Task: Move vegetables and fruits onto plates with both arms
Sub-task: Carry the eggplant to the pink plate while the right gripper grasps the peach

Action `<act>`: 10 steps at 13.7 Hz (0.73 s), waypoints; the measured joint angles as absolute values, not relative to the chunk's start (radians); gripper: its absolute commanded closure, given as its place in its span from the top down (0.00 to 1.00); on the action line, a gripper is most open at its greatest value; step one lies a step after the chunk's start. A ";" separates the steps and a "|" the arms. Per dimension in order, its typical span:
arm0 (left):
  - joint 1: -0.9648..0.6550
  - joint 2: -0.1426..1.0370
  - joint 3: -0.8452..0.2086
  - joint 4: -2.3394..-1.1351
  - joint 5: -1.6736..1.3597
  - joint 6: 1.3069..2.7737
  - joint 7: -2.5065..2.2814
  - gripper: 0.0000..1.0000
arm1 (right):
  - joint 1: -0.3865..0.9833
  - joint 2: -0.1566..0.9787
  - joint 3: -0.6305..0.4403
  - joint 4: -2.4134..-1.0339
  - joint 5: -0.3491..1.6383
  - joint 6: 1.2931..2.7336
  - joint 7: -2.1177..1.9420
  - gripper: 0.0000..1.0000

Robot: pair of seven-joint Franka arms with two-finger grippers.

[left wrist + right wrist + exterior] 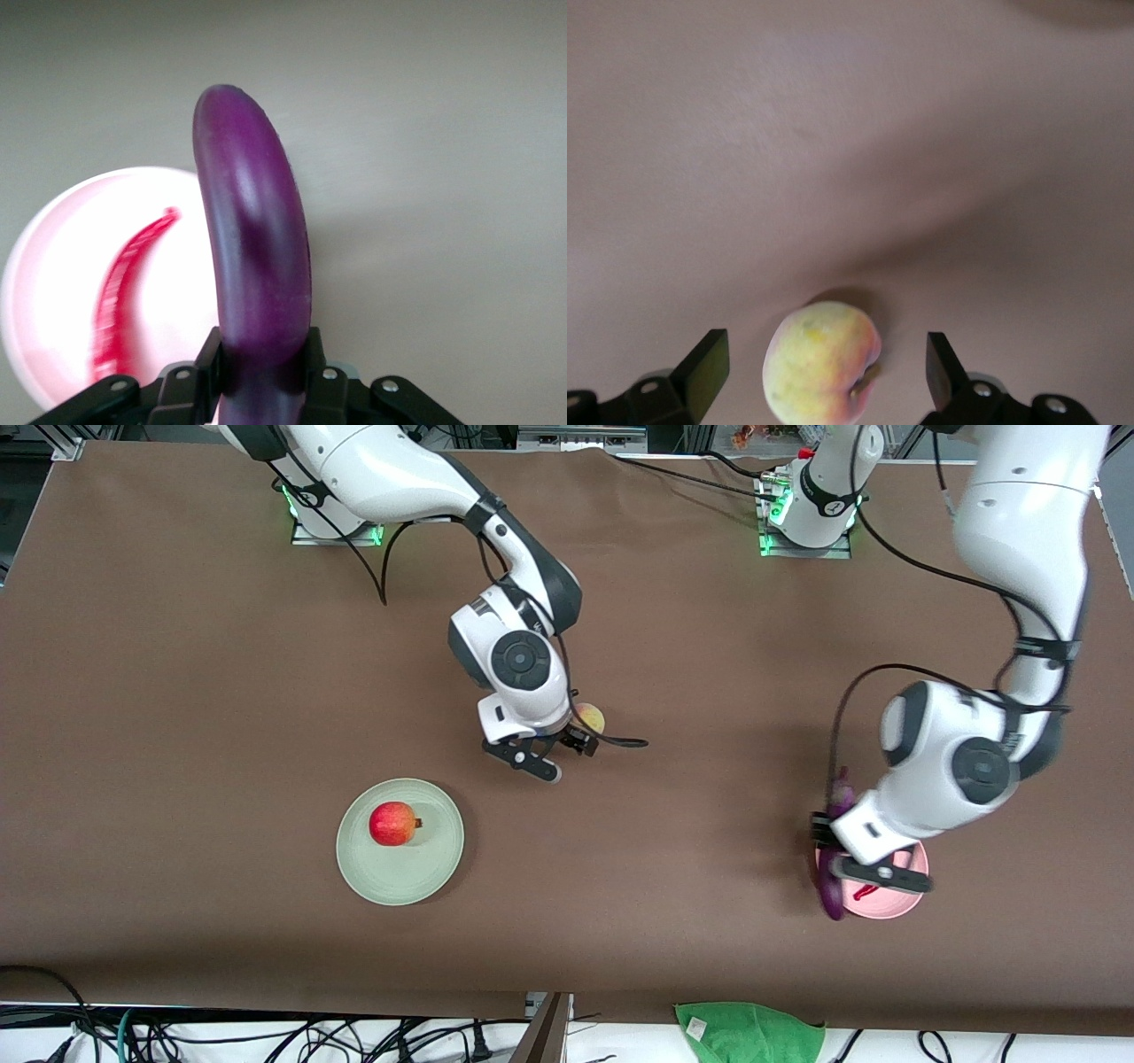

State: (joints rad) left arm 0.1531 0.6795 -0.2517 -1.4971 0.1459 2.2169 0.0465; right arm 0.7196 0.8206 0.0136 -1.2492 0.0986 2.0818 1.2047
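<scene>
My left gripper (837, 846) is shut on the purple eggplant (833, 896) and holds it over the edge of the pink plate (899, 903). In the left wrist view the fingers (208, 354) clamp the eggplant (252, 239) beside the plate (53, 266). The red chili pepper (124, 283) lies on that plate and also shows in the front view (866, 889). My right gripper (558, 751) is open at the peach (591, 717) on the bare table. In the right wrist view the peach (819, 363) sits between the fingers (709, 363), apart from both. The red pomegranate (394, 824) lies on the mint green plate (425, 868).
A green cloth (749, 1032) lies at the table's edge nearest the front camera. Cables hang below that edge. A black cable (620, 742) trails on the table beside the right gripper.
</scene>
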 measured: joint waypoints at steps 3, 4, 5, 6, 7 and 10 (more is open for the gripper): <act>0.217 0.684 -0.250 -1.523 0.131 2.216 0.066 0.00 | 0.744 0.839 0.014 -1.259 0.099 2.081 1.329 0.98; 0.220 0.691 -0.248 -1.526 0.130 2.216 0.066 0.00 | 0.757 0.854 0.014 -1.261 0.099 2.085 1.355 0.98; 0.219 0.701 -0.248 -1.528 0.130 2.217 0.066 0.00 | 0.771 0.871 0.014 -1.261 0.099 2.104 1.374 0.98; 0.218 0.713 -0.248 -1.529 0.130 2.220 0.066 0.00 | 0.782 0.887 0.014 -1.261 0.099 2.125 1.385 0.98; 0.218 0.723 -0.248 -1.531 0.130 2.221 0.066 0.00 | 0.790 0.899 0.013 -1.261 0.099 2.143 1.394 0.98; 0.217 0.749 -0.248 -1.540 0.130 2.239 0.066 0.00 | 0.793 0.920 0.013 -1.261 0.098 2.172 1.404 0.82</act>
